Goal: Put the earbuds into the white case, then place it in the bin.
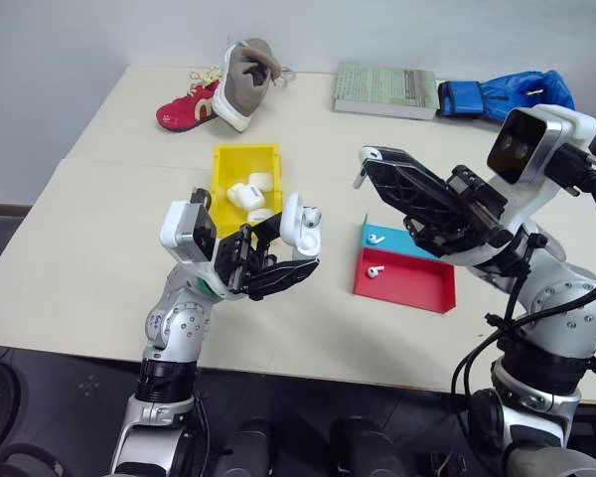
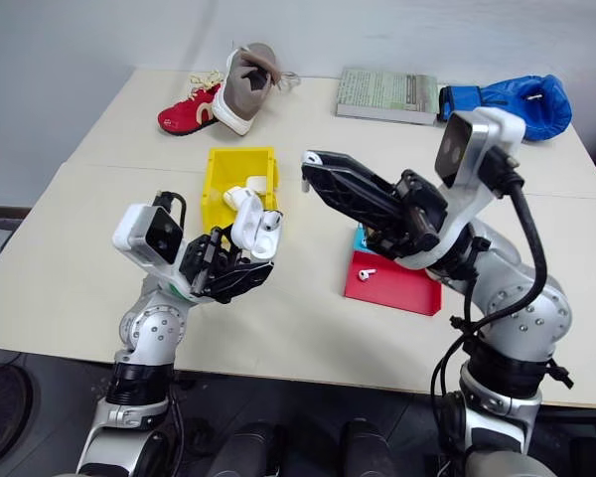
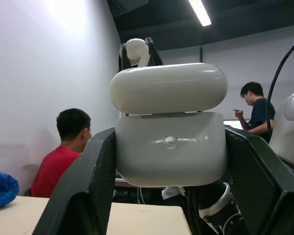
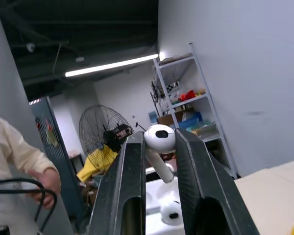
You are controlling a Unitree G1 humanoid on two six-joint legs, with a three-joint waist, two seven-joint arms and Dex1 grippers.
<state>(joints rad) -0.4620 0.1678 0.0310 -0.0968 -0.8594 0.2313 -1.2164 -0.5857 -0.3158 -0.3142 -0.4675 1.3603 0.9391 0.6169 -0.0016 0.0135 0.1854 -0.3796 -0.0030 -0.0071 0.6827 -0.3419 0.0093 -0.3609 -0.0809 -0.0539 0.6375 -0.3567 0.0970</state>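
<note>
A: Nearest the camera, what did the left tool (image 1: 278,260) have?

B: It was pinching the white case (image 1: 300,225) by its lower body, lid hinged open, raised above the bench (image 1: 99,258) in front of the bin (image 1: 244,159). In the left wrist view the black fingers (image 3: 83,186) pressed the case from both sides.

A: And the right tool (image 2: 313,169)?

B: Lifted level with the case, pointing toward it. Its two fingers (image 4: 125,196) were pinching one of the earbuds (image 4: 159,142) at the tips, head up, stem angled down between them.

A: Were tool and case touching?

B: No, a gap was visible between them in both head views.

A: Beyond the arms?

B: The red and blue tray (image 1: 407,273) lay on the bench under the right arm, with two earbuds lying in it. The yellow bin, farther back, held several white cases (image 1: 246,191).

A: Far edge?

B: A red shoe (image 1: 187,107) and a tan shoe (image 1: 243,79), a book (image 1: 385,89), and a blue boxing glove (image 1: 507,96).
</note>
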